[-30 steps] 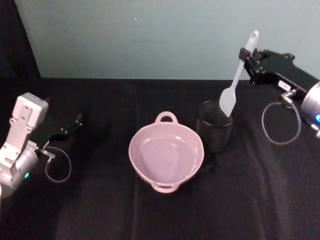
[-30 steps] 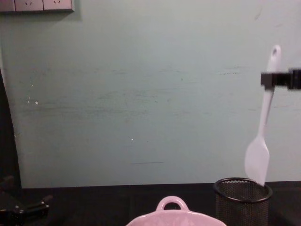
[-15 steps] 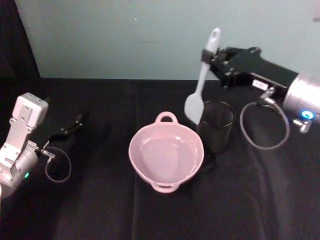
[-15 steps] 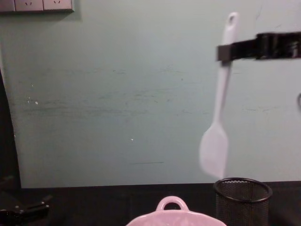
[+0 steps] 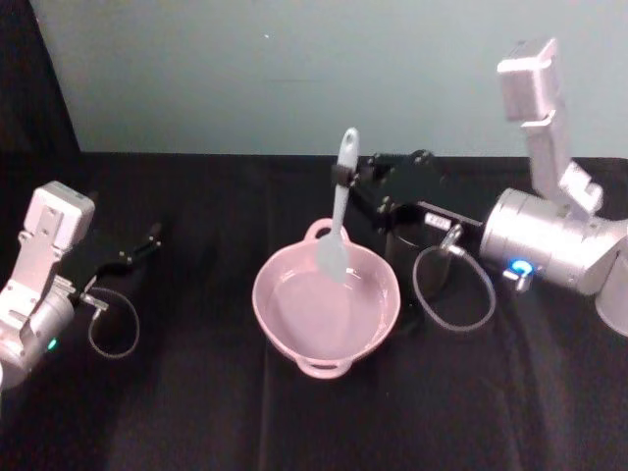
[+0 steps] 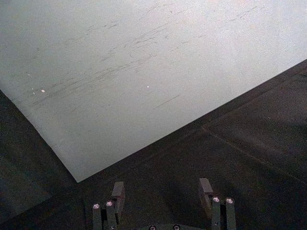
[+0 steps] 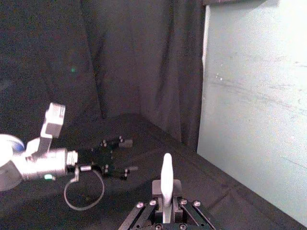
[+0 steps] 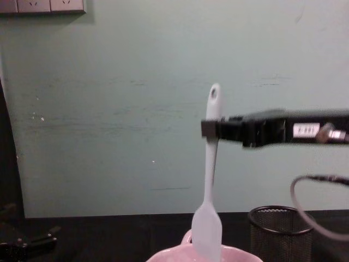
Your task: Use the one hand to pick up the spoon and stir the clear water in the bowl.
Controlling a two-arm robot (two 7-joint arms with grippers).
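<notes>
**Right gripper holds the spoon upright over the pink bowl**

We see the right gripper [image 5: 341, 175] clamped on the spoon [image 5: 338, 224], its fingers pinching the handle just below the oval hole at the tip. The spoon hangs nearly upright with its paddle head down. It is over the far side of the bowl [image 5: 267, 304], close to the loop handle on the rim. In the chest view the head's lower end reaches rim level. We cannot tell whether it touches the water.

The gripper's black body reaches in level from the right. It passes above the black mesh cup [image 8: 281, 236], which stands just beside the bowl on its right. A grey cable [image 5: 451, 294] loops down beneath the arm.

Well apart, at the left of the black table [image 5: 196, 392], the left gripper [image 5: 145, 243] lies parked. Its fingers are spread, with nothing between them.
</notes>
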